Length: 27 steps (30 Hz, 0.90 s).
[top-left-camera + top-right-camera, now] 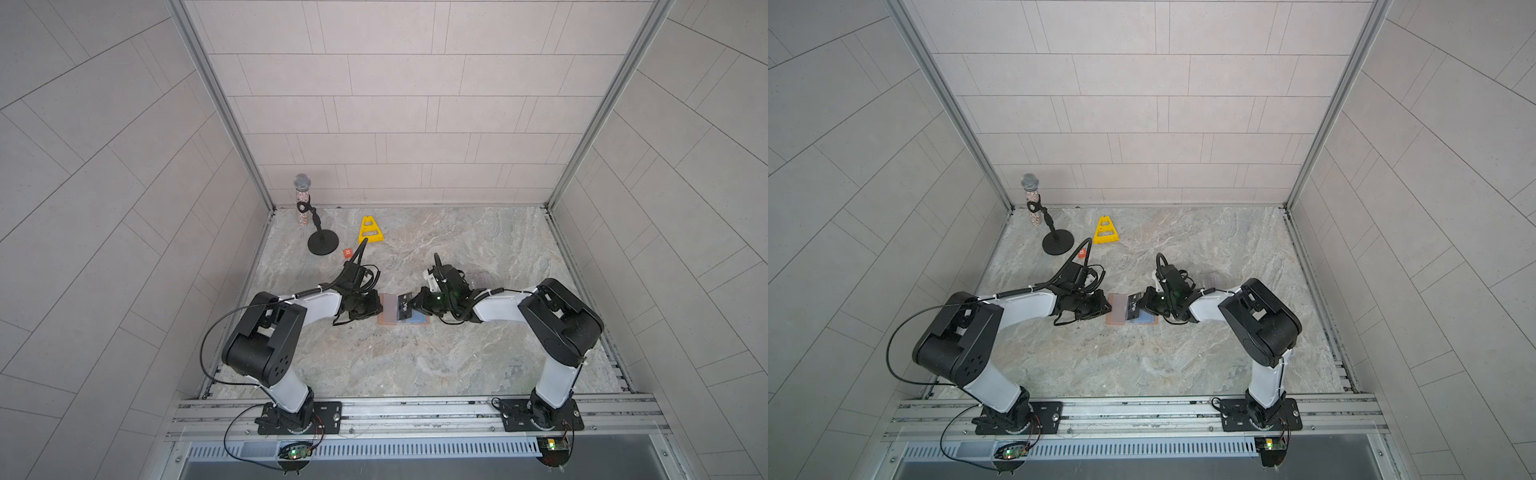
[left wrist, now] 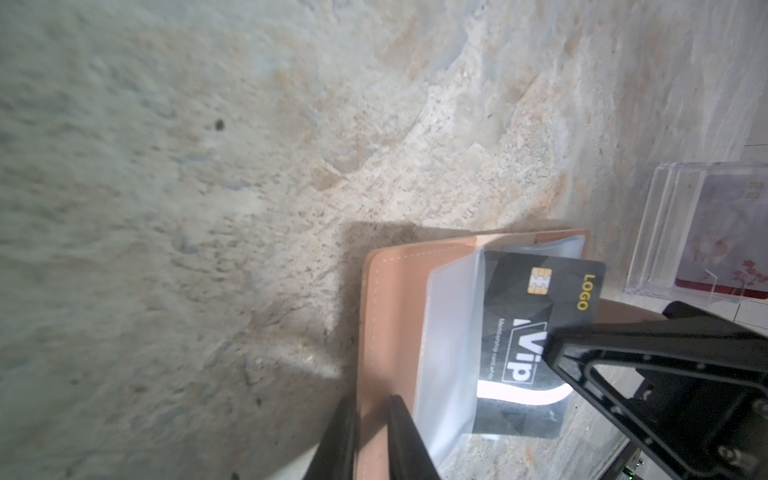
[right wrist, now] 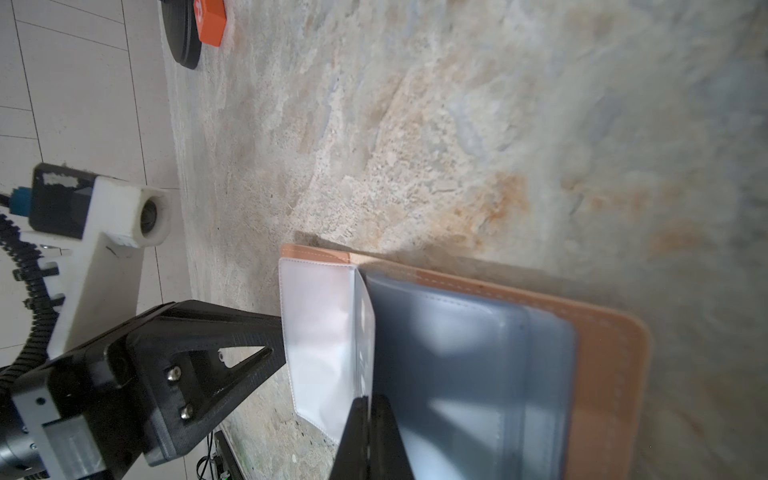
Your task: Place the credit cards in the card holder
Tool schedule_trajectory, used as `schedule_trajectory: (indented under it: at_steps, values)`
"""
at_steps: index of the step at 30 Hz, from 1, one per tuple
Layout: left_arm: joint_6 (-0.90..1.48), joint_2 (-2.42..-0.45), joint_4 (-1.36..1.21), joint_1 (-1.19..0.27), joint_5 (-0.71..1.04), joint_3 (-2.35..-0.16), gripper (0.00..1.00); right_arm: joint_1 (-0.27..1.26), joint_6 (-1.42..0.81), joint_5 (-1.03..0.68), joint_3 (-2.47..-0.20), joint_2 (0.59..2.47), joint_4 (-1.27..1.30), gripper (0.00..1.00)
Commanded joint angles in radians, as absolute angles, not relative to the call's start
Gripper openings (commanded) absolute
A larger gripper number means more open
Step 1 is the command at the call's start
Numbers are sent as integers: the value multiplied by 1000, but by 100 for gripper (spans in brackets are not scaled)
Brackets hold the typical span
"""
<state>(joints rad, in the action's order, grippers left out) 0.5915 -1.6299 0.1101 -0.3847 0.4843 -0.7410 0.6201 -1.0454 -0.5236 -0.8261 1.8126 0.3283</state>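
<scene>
The right gripper (image 3: 368,419) pinches the black VIP card (image 2: 536,299), not yet in a sleeve of the card holder (image 2: 395,299); the left gripper (image 2: 370,440) pinches its cover; a red card (image 2: 723,291) waits in the clear box (image 2: 665,199)

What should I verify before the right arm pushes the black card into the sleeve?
1. The right gripper is shut on the black VIP card: ok.
2. The left gripper clamps the tan edge of the card holder: ok.
3. The card holder lies open on the table: ok.
4. The card's leading edge is covered by the clear sleeve: not ok, it is only at the sleeve's edge.
5. That edge is inside the pocket, not merely beneath the sleeve: cannot tell.
6. The card is fully seated: not ok, the whole card is still outside.
</scene>
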Motion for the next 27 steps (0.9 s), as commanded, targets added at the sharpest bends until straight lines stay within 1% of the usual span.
schedule_trajectory:
  at_steps: [1,8,16,27]
  values:
    - [588,-1648,127,-393,457,-718,21,638,-1064,-539,-812,1847,325,0]
    - [588,-1658,127,-395,450,-720,21,641,-1065,-546,-805,1829,316,0]
    - [587,-1662,135,-394,423,-720,20,643,-1022,-535,-811,1795,240,0]
    - [591,-1678,147,-396,401,-727,20,642,-992,-569,-833,1817,216,0]
